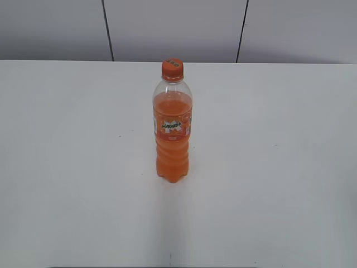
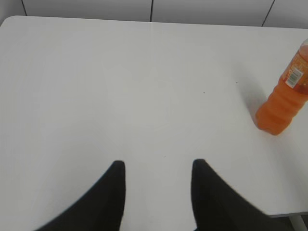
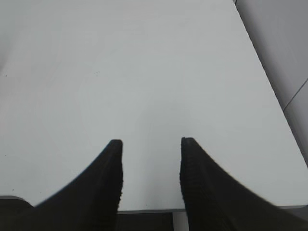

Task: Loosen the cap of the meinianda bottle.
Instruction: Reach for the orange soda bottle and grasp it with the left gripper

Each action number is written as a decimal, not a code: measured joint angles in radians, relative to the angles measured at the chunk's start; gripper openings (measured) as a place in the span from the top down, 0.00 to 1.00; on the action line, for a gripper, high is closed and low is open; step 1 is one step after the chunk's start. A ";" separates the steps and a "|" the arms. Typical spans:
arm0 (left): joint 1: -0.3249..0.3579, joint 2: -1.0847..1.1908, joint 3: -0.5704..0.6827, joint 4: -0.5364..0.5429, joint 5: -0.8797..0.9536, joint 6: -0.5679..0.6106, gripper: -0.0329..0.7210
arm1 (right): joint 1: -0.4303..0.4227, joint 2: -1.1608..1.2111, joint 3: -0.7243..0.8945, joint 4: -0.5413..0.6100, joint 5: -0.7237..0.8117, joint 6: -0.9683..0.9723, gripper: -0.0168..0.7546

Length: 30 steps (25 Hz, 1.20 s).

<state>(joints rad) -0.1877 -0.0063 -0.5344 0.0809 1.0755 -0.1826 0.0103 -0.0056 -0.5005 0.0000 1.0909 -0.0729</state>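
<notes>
White and bare, the table (image 1: pixel 67 167) fills almost every view, and behind its far edge stands a pale grey wall (image 1: pixel 56 28) with dark vertical seams. On the table the meinianda bottle (image 1: pixel 172 131) stands upright, about midway between the left and right edges and about midway between the far edge and the near one. It holds orange drink up to the shoulder, and the orange label with the white and green logo faces the exterior camera. The cap (image 1: pixel 172 69) sits on the neck, orange with dark lettering on top.

Neither arm shows in the exterior view. In the left wrist view the left gripper (image 2: pixel 156 168) hangs over the near part of the table, its two dark fingers (image 2: pixel 113 192) parted with only white surface between them; it grasps nothing. From there the bottle is well apart, off to the right side and farther toward the far edge, and only its lower body and lobed base are inside that picture.

In the right wrist view the right gripper (image 3: pixel 151 147) is over the near edge of the table, close to the right edge. Its fingers (image 3: pixel 202 187) are also spread and empty. The bottle does not appear in that view, so it is not close to this gripper.
</notes>
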 joint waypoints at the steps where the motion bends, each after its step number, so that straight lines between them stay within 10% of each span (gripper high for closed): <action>1: 0.000 0.000 0.000 0.000 0.000 0.000 0.57 | 0.000 0.000 0.000 0.000 0.000 -0.001 0.59; 30: 0.000 0.007 -0.035 0.000 -0.105 0.000 0.57 | 0.000 0.000 0.000 0.006 -0.001 -0.002 0.59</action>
<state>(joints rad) -0.1877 0.0010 -0.5692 0.0809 0.9703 -0.1826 0.0103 -0.0056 -0.5005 0.0062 1.0900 -0.0746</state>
